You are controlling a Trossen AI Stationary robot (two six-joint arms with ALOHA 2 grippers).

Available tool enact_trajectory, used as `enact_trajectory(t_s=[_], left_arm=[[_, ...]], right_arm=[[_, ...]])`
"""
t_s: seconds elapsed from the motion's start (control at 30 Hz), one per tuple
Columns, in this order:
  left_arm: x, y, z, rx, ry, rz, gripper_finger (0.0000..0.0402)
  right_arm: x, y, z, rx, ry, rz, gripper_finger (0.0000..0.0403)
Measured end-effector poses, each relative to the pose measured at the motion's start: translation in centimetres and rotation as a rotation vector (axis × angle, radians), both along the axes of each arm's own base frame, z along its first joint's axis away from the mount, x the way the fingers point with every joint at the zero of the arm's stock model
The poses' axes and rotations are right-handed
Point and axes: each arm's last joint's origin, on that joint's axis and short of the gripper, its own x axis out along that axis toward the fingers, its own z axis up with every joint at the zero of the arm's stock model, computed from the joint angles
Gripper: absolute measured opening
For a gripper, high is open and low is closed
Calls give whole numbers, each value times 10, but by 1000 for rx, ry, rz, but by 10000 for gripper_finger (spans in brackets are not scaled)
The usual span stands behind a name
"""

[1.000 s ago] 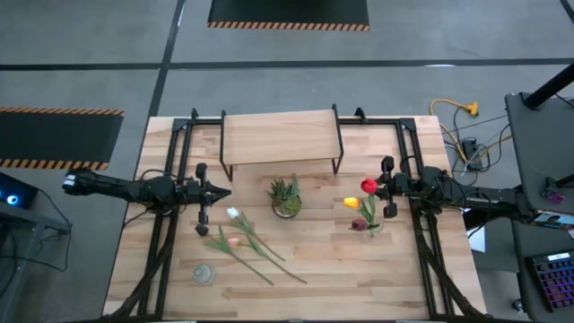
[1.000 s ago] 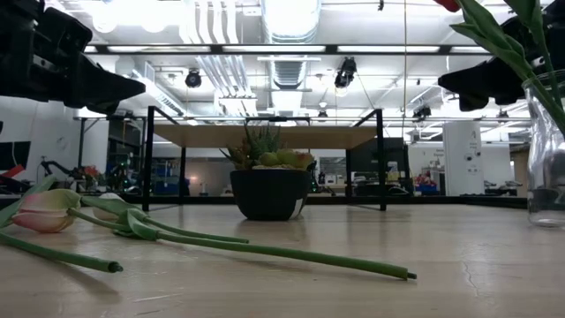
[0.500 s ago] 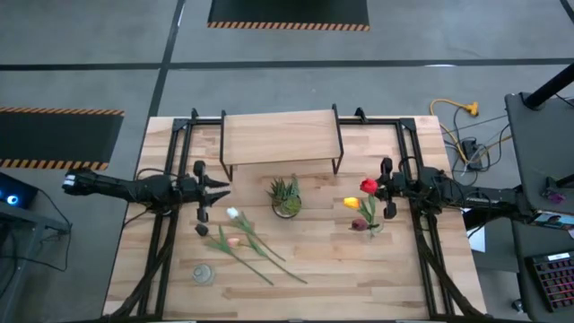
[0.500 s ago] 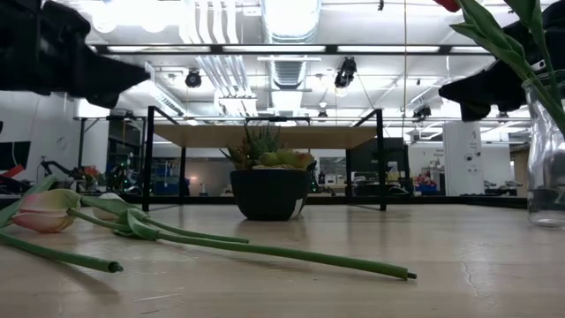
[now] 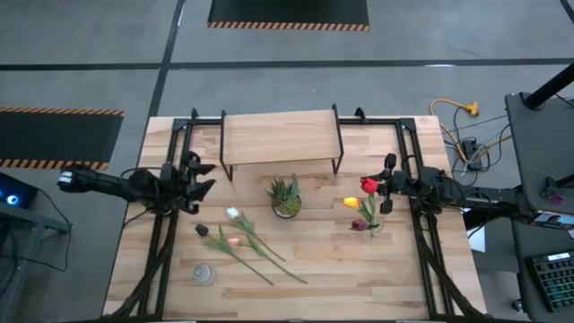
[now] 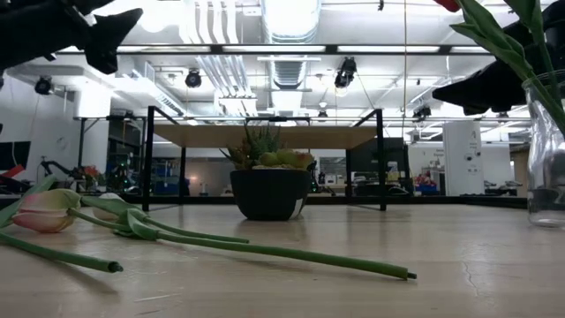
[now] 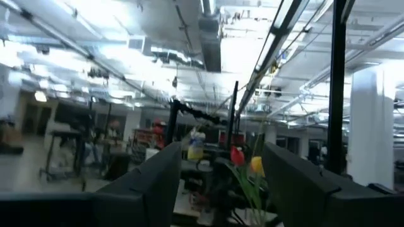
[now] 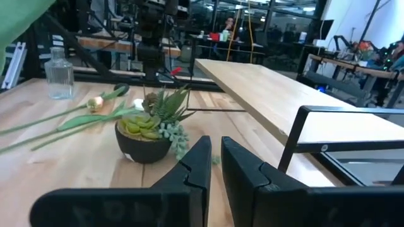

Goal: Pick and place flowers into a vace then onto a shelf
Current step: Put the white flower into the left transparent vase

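left gripper [image 5: 199, 176] sits raised over the table's left side with fingers spread wide, holding nothing; right gripper [image 5: 387, 184] is beside the vase [image 5: 370, 222] on the right, fingers nearly together with only a thin gap, empty. red, yellow and maroon flowers [image 5: 367, 202] stand in that vase. white and pink tulips [image 5: 242, 235] lie flat on the table [image 5: 359, 269] in front of the potted plant [image 5: 286, 198]; shelf [image 5: 280, 137] at the back is bare.

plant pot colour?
Black pot, clearest in the low view.
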Motion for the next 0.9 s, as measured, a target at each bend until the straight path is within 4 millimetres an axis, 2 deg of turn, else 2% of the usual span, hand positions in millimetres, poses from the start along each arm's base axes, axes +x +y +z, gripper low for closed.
enact_trajectory(t_s=[0.1, 0.23, 0.43, 0.5, 0.63, 0.73, 0.8, 0.9], left_arm=[[6, -1, 3, -42, 23, -22, 205], [18, -2, 23, -64, 34, -14, 205], [53, -1, 55, -237, 132, 199, 205], [68, -2, 69, -244, 181, 256, 205], [99, -8, 97, -184, 382, 281, 205], [113, -10, 125, -163, 552, 296, 205], [120, -11, 133, -185, 700, 316, 205], [130, -13, 137, -240, 827, 344, 205]], right_arm=[[0, 0, 0, 0, -2, 0, 28], [0, 0, 0, -24, 2, -2, 28], [0, 0, 0, -21, 1, -1, 28], [0, 0, 0, 2, -3, -2, 28], [0, 0, -1, 49, -3, -4, 28], [0, 0, -1, 51, 3, -4, 28], [0, 0, -2, 55, 17, -5, 28], [0, 0, -3, 56, 23, -5, 28]])
